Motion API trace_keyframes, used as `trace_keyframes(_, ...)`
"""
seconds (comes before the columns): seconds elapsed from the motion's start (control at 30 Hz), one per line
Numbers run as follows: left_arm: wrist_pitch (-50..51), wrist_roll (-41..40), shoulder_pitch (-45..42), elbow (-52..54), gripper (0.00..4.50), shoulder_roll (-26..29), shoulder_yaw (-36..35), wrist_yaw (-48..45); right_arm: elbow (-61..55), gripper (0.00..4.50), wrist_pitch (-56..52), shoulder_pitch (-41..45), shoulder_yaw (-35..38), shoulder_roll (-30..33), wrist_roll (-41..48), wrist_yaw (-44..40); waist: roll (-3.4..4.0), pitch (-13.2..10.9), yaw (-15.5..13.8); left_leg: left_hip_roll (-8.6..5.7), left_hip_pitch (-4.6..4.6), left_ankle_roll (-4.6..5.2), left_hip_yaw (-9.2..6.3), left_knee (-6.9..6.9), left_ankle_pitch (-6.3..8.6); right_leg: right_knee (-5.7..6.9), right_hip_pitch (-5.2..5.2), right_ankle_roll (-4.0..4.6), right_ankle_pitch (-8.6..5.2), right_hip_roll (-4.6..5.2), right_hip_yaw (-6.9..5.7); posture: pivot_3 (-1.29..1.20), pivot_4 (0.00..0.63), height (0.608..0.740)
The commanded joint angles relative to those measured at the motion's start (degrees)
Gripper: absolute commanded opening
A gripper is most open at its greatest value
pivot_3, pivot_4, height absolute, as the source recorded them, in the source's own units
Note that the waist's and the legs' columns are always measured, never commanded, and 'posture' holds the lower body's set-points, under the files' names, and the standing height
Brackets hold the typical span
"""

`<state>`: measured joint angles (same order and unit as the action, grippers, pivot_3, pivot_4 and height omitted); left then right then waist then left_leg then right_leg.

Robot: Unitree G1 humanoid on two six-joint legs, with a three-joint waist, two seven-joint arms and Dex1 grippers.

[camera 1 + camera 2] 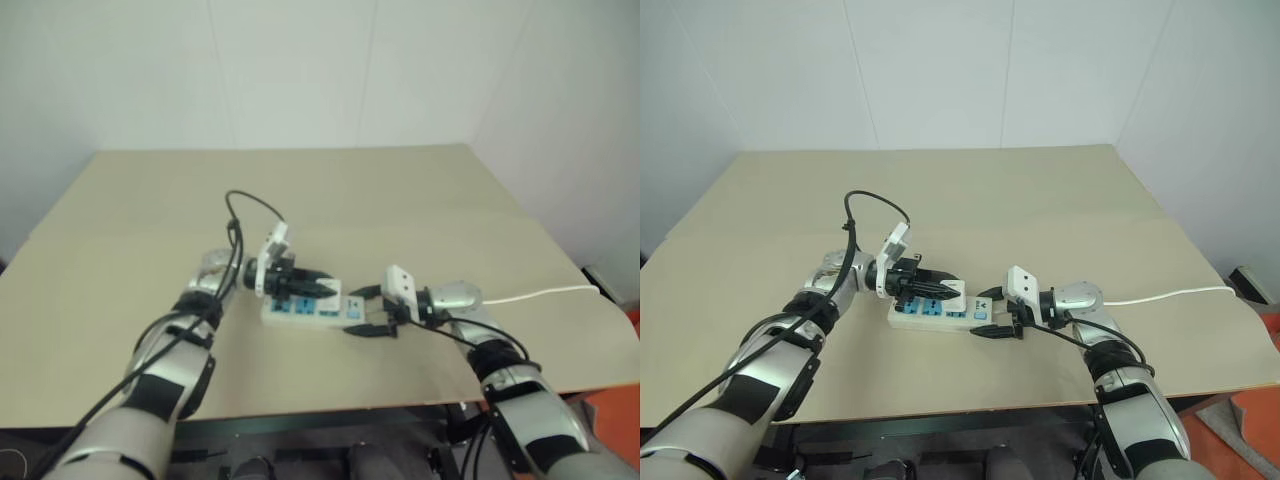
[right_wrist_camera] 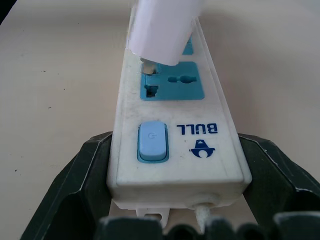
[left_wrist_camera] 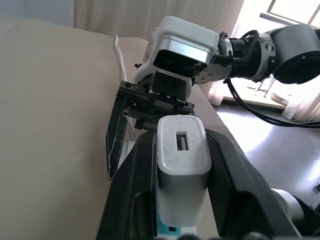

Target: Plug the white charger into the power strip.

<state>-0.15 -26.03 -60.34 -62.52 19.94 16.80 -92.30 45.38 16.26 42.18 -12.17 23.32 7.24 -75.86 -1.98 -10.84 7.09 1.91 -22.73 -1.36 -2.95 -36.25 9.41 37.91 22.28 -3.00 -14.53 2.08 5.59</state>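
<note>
The power strip lies on the beige table, white with blue socket faces and a blue switch. My right gripper is shut on its switch end, one black finger pressed against each long side. My left gripper reaches in from the other side, shut on the white charger. The charger hangs tilted over the socket nearest the switch. One metal prong rests at a slot of that socket.
The strip's thin white cord runs off to the right across the table. A black cable loops up from my left wrist. The table's front edge is close below my arms. White walls stand behind and to the right.
</note>
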Motion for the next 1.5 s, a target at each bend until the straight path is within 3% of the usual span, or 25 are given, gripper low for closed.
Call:
trace_keyframes(0.03, -1.2, 0.7, -2.1, -1.2, 1.01, -0.2, -0.3, -0.2, 0.6, 3.40, -0.3, -1.8, -2.1, 0.3, -3.8, 0.6, 0.00, 0.0, 0.0, 0.00, 0.00, 0.00, 0.00, 0.00, 0.00, -0.01, 0.00, 0.00, 0.00, 0.00, 0.00, 0.00, 0.150, 0.740)
trace_keyframes(0.5, -1.9, 2.1, -1.8, -3.2, 1.01, -1.6, -0.8, -0.2, 1.2, 3.40, 0.0, -1.6, -2.0, 0.1, -4.3, 1.7, -0.02, 0.0, 0.0, 0.00, 0.00, 0.00, 0.00, 0.01, 0.00, -0.04, -0.01, -0.01, 0.00, 0.00, 0.00, 0.00, 0.150, 0.740)
trace_keyframes(0.9, -9.8, 9.5, -0.7, -6.5, 1.01, -2.4, -0.8, -0.2, 0.6, 3.40, 0.0, -2.3, -2.2, -0.2, -4.5, 2.3, -0.06, 0.1, 0.0, 0.00, 0.05, 0.00, -0.01, 0.06, 0.00, -0.07, -0.01, 0.00, 0.00, -0.01, 0.01, 0.00, 0.150, 0.740)
trace_keyframes(1.5, -17.1, 18.4, 4.6, -9.9, 1.01, -3.3, -6.6, 1.1, 0.1, 3.40, 1.0, -3.4, -2.2, 0.2, -5.1, 2.7, -0.22, 1.2, -0.2, -0.01, 0.41, -0.01, -0.01, 0.31, 0.01, -0.21, -0.27, 0.06, -0.04, 0.00, 0.03, 0.00, 0.150, 0.740)
